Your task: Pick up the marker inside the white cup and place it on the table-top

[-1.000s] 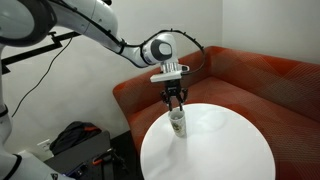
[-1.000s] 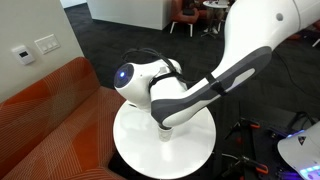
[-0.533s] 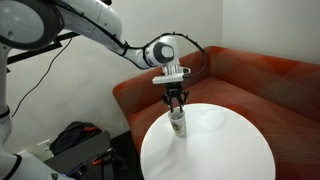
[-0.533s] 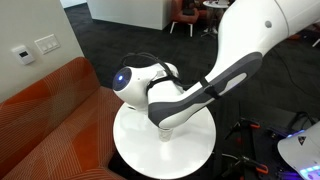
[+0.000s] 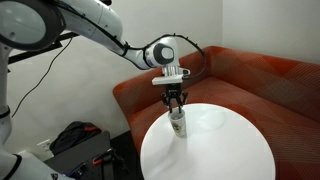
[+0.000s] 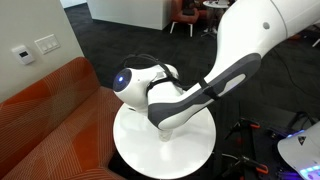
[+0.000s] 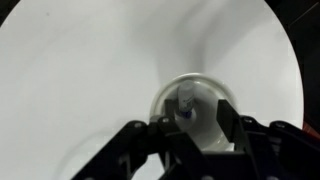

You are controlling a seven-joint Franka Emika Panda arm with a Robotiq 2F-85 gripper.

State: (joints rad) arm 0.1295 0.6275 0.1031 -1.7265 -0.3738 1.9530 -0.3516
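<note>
The white cup point(image 5: 177, 125) stands upright on the round white table-top point(image 5: 215, 150), near its middle. In the wrist view I look down into the cup point(image 7: 165, 100). The marker point(image 7: 185, 104) stands in it, with its whitish end up and a dark blue part below. My gripper point(image 5: 175, 103) hangs straight above the cup's mouth. Its fingers point(image 7: 196, 122) are open on either side of the marker, which is closer to the left finger and not gripped. In an exterior view the arm hides the gripper, and the table-top point(image 6: 130, 152) shows below the arm.
A red-brown corner sofa point(image 5: 260, 80) wraps behind the table and also shows in an exterior view point(image 6: 50, 120). A black bag and equipment point(image 5: 75, 140) sit on a black stand by the robot base. The table-top carries nothing but the cup.
The wrist has come down very slightly toward the cup. The cup and marker have not moved.
</note>
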